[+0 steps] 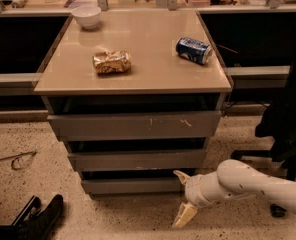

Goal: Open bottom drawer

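Note:
The bottom drawer (pixel 130 186) is the narrowest, lowest grey front of the cabinet, plain and shut. My gripper (pixel 182 196) is at the drawer's right end, just in front of it. It is open: the upper finger (pixel 180 174) lies by the top right edge of the drawer front, and the lower finger (pixel 184 216) hangs over the floor. The white arm (pixel 253 184) reaches in from the right. Whether the upper finger touches the front is not clear.
Above are the mid-sized drawer front (pixel 138 160) and the wide scratched front (pixel 135 126). On the cabinet top (pixel 153 69) lie a white bowl (pixel 86 15), a crumpled snack bag (pixel 111 62) and a blue can (pixel 193 50). A black chair (pixel 288 114) stands right; dark objects (pixel 35 219) lie bottom left.

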{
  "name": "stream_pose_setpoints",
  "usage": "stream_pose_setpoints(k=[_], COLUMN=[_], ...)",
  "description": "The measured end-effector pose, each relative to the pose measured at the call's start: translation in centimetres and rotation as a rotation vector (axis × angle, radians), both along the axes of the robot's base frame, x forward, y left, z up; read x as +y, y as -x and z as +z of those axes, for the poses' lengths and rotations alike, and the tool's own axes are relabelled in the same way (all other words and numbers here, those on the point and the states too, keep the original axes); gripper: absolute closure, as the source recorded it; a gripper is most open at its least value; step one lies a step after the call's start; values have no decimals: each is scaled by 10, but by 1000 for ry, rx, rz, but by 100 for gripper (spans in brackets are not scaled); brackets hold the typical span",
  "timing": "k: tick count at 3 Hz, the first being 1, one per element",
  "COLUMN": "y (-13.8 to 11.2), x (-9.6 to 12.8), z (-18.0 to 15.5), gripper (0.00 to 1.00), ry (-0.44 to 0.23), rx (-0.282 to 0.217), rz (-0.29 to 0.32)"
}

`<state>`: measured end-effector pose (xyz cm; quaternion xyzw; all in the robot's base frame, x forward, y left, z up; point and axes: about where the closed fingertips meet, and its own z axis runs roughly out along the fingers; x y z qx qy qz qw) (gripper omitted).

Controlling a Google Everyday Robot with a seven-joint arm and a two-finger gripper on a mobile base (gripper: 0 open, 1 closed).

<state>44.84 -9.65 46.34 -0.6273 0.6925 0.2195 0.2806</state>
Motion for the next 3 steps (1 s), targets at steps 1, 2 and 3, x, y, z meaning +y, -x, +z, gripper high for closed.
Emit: stream_pose_setpoints(k=[1, 2, 3], y=[-1, -8, -13], x=[3, 11, 28], z=[-15, -47, -78], gripper=[0, 0, 0], ry=[-26, -69, -48], rx=[7, -6, -29], rz=[1, 3, 12])
